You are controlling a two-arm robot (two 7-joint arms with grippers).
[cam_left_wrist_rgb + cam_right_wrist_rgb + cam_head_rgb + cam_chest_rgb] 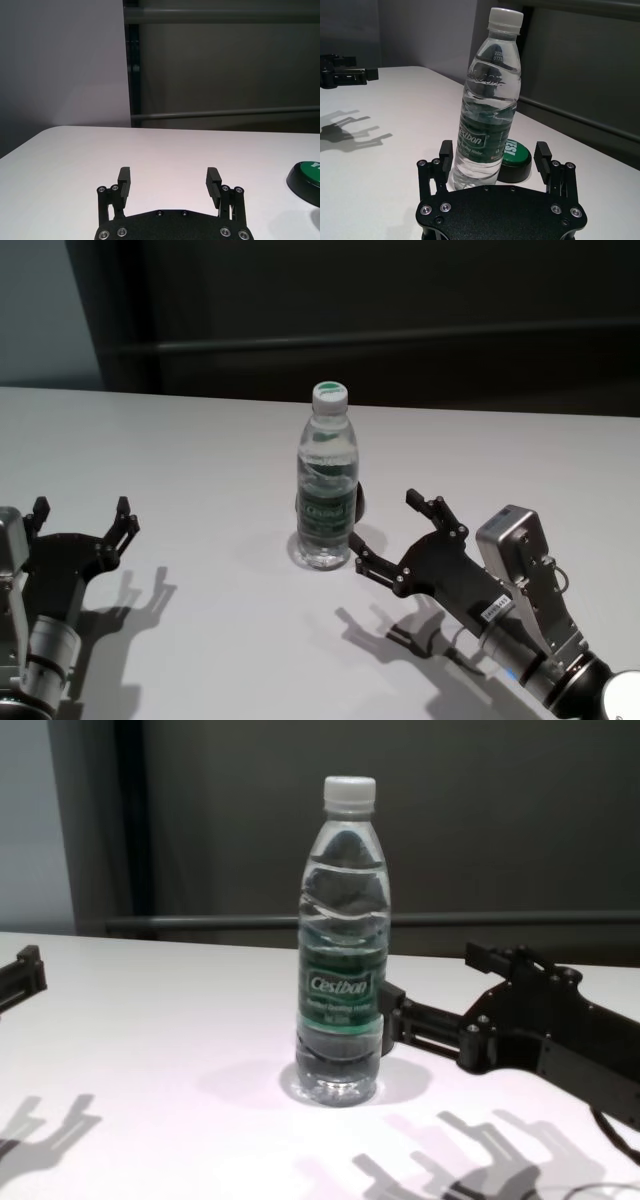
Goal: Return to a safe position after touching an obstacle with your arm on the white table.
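Two grippers hover low over the white table (200,460), one on each side of a single upright water bottle (326,490). The bottle is clear, with a white screw cap (329,393) and a green label (339,985) reading "Cestbon", and it stands near the middle of the table, a little toward the far edge. The right gripper (396,533) reaches in from the robot's right, its jaws spread wide and holding nothing. In the chest view its nearer finger (425,1020) appears to meet the bottle's lower side, just at the bottom of the label; the head view shows that fingertip right beside the bottle's base, though actual contact cannot be confirmed. The other finger (437,508) points past the bottle on its far right side, apart from it. The right wrist view shows the bottle standing just ahead of the open jaws, nearer one finger than the other. Behind the bottle, close to its base, sits a low dark round object with a green top (512,159), marked with white lettering that is only partly readable. The left gripper (82,515) rests well apart from the bottle at the table's near left, jaws wide open and empty, pointing toward the far edge. Both arms cast sharp shadows on the tabletop.
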